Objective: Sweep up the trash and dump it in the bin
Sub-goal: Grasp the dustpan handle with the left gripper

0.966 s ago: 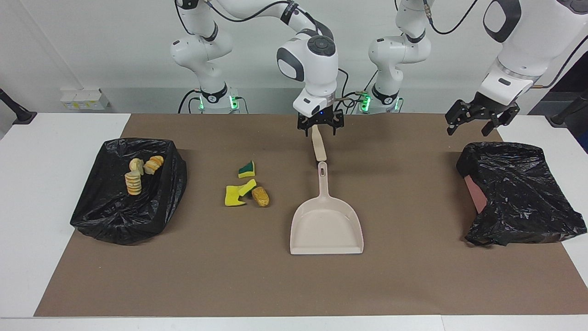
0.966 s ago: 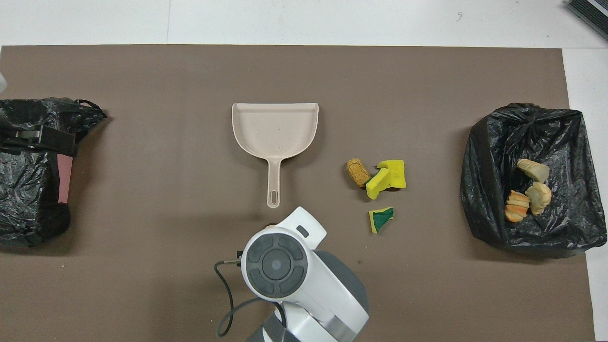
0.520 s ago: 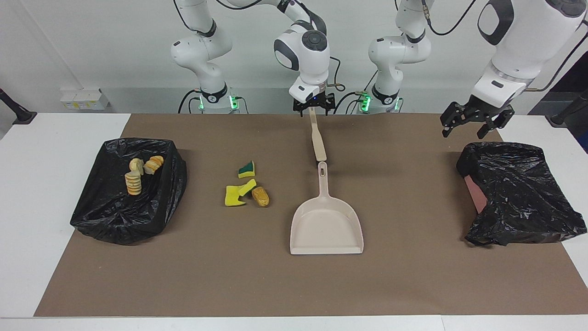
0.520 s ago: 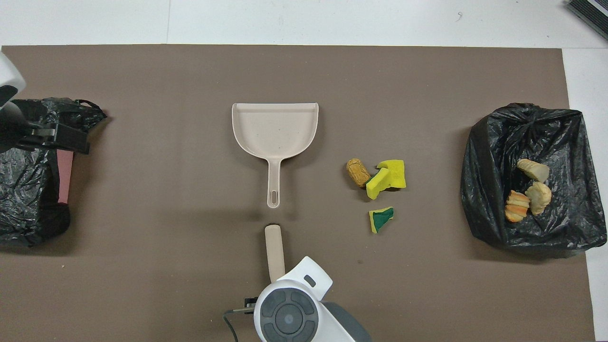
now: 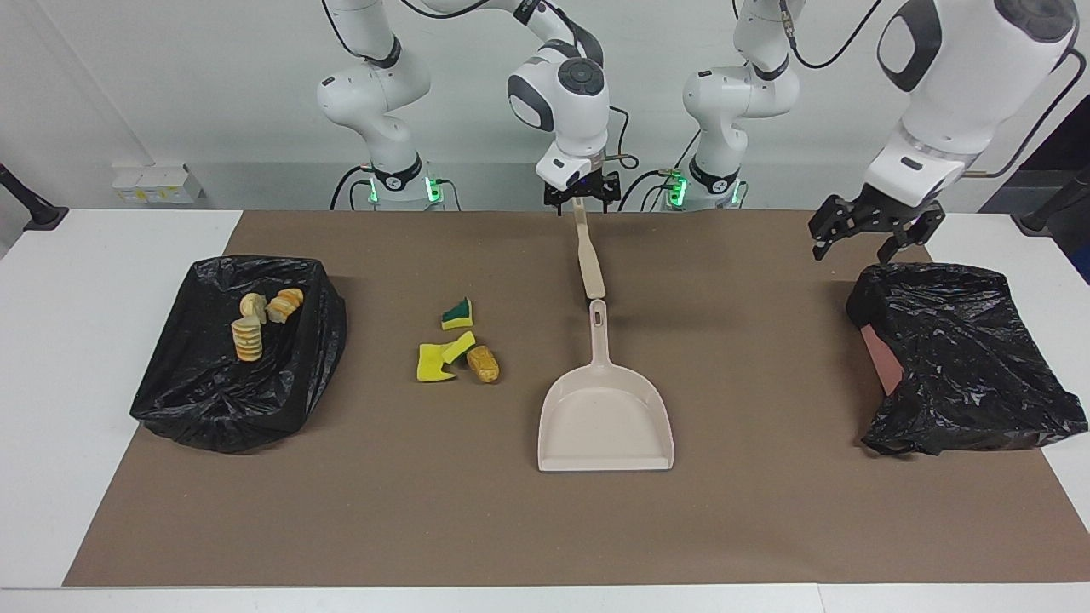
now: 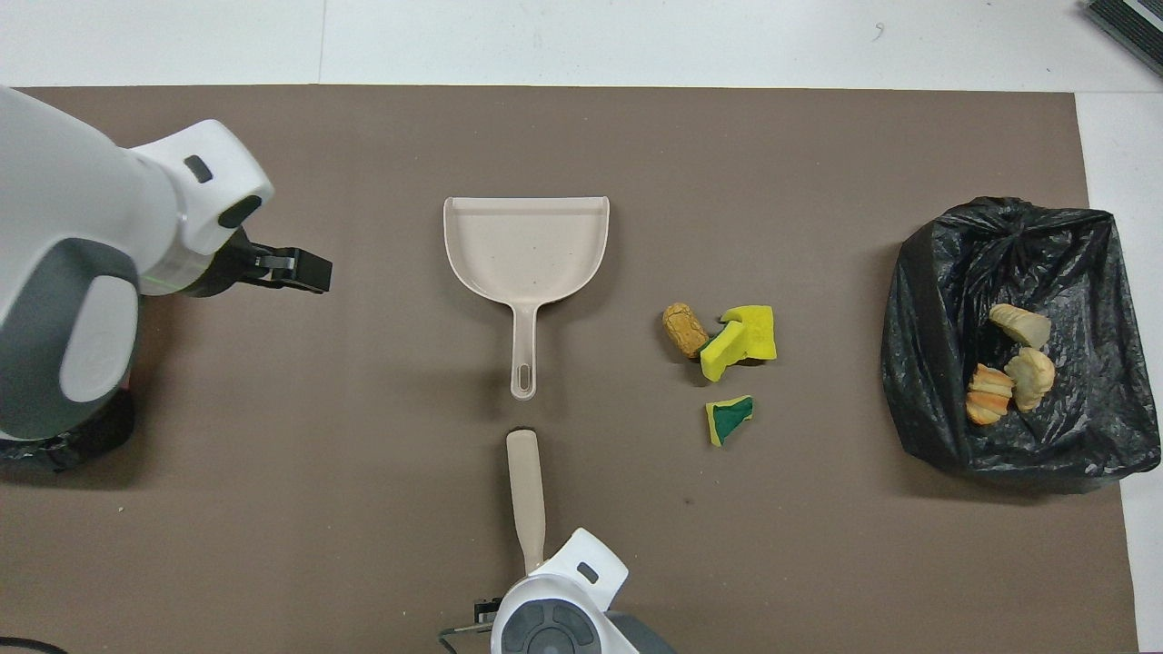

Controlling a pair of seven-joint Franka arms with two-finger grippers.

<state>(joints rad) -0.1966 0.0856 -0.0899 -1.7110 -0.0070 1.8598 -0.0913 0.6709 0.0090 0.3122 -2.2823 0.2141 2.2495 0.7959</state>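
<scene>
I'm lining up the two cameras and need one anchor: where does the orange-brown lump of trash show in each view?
Facing view: the orange-brown lump lies on the brown mat, toward the right arm's end of the table from the dustpan.
Overhead view: the same lump lies toward the right arm's end from the dustpan's handle, touching the yellow scraps.
Shared landmark: the dustpan, at the middle of both views.

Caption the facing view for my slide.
Right gripper over brush; dustpan beside sponge scraps; left gripper above covered bin.
</scene>
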